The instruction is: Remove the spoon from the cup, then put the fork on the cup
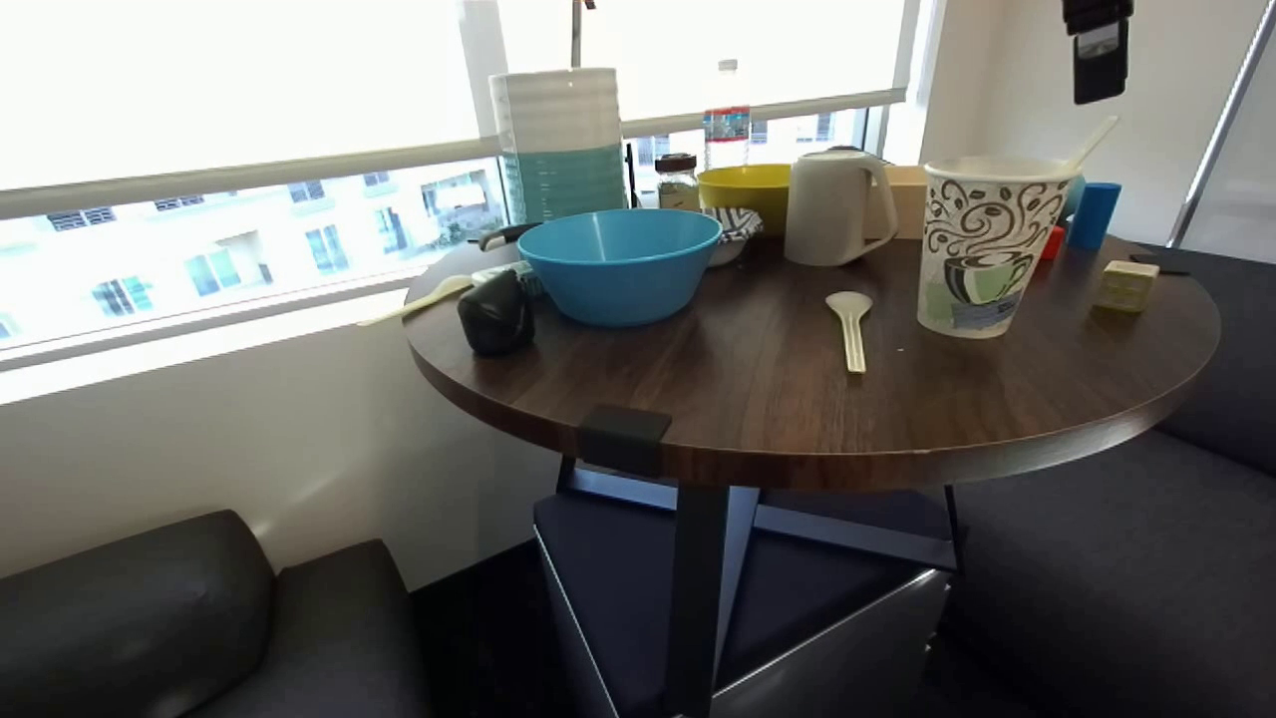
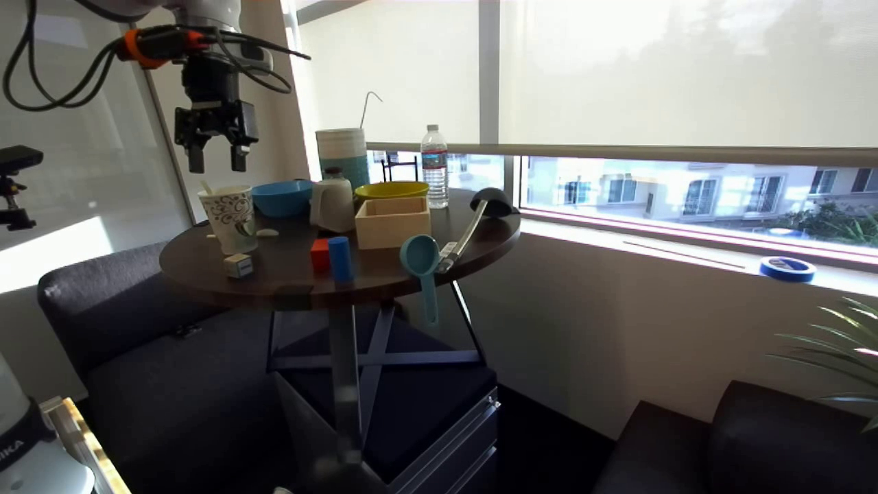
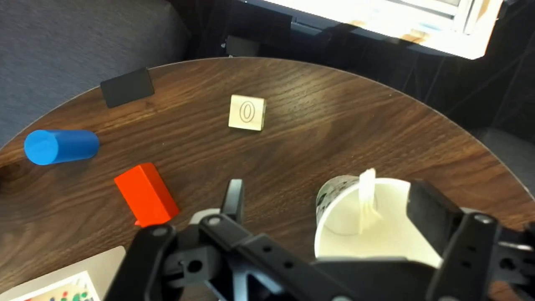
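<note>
The tall patterned white cup [image 1: 985,249] stands upright on the round table; it also shows in an exterior view [image 2: 230,219] and the wrist view [image 3: 334,209]. A slim pale utensil [image 1: 1094,143] leans in it, handle end above the rim; in the wrist view its lower end looks split like tines, so it appears to be the fork [image 3: 367,190]. The spoon [image 1: 849,324] lies flat on the table beside the cup; its bowl is in plain view. My gripper [image 2: 217,163] is open and empty just above the cup, fingers apart in the wrist view [image 3: 330,200].
A cream jug [image 1: 837,209], blue bowl [image 1: 620,264], yellow bowl [image 2: 391,191] and wooden box [image 2: 392,233] stand behind. A red block [image 3: 146,194], blue cylinder [image 3: 62,146] and wooden cube [image 3: 246,113] lie near. Another pale utensil [image 1: 429,299] overhangs the table edge.
</note>
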Robot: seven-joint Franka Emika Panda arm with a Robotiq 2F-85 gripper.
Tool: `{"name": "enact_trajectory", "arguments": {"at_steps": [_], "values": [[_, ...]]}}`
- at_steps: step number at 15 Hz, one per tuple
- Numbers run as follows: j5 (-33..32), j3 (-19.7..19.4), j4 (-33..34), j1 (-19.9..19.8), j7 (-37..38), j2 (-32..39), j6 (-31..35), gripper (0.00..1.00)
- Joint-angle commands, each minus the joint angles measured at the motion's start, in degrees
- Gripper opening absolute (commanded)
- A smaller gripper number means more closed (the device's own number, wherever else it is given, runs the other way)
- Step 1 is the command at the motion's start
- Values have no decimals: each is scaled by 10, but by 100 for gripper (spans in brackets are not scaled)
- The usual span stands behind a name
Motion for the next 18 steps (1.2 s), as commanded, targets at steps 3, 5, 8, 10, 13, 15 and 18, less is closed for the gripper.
{"name": "enact_trajectory", "arguments": {"at_steps": [3, 5, 8, 10, 13, 15, 18], "values": [[86, -6, -19, 4, 35, -8, -12, 100], [110, -5, -24, -7, 76, -9, -7, 100], [110, 1, -44, -23, 140, -16, 25, 100], [110, 3, -52, -30, 174, -20, 37, 100], [117, 5, -61, -36, 216, -20, 52, 100], [119, 8, -67, -36, 238, -22, 57, 100], [119, 8, -72, -39, 263, -29, 60, 73]]}}
